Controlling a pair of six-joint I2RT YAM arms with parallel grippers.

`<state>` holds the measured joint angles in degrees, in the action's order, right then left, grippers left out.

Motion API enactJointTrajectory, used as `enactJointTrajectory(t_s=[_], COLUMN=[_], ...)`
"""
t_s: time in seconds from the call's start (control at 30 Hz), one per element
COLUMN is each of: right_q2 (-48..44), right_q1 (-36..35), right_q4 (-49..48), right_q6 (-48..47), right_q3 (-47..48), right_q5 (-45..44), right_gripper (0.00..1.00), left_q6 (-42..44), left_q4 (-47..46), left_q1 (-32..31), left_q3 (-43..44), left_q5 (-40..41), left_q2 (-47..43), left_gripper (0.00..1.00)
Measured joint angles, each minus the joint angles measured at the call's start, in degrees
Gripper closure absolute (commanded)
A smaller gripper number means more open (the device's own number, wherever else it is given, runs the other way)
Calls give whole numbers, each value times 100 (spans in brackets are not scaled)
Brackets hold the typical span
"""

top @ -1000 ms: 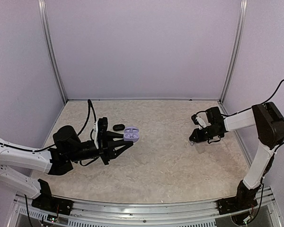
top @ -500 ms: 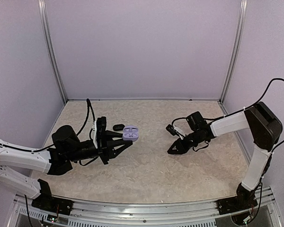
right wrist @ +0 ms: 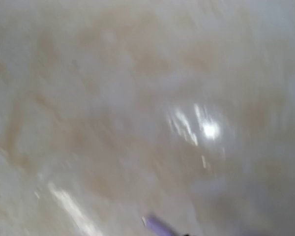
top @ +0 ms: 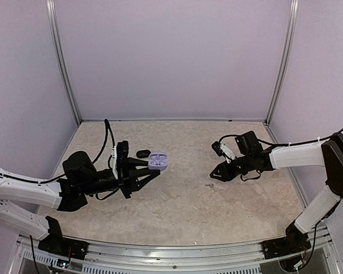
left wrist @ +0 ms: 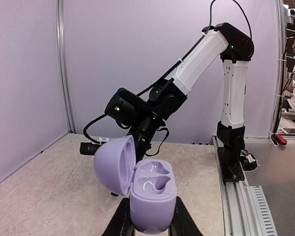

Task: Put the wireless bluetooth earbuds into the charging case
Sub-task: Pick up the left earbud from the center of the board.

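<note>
While our left jaws sit clamped on the lavender charging case, lid open and both sockets looking empty, we cannot tell whether our right jaws, low over the tabletop, are apart or together. A tiny speck just beside them may be an earbud; the right wrist view is too blurred to help. A careless descent could flick it away. Open room lies between our arms; a black case sits just behind the lavender one.
</note>
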<state>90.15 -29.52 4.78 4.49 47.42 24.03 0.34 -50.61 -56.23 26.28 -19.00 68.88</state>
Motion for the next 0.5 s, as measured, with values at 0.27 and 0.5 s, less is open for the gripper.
enactJointTrajectory(t_s=[0.27,0.5], right_q2=[-9,170], right_q1=[-122,-273], right_q4=[50,109], right_q6=[573,719], right_q3=[-422,-313], right_q5=[-337,-549], right_gripper=[67,69], left_q6=[63,149], left_q4=[7,13], left_q1=[-9,-46], left_q3=[0,2], left_q5=[4,66], left_q2=[37,170], left_gripper=[100,100])
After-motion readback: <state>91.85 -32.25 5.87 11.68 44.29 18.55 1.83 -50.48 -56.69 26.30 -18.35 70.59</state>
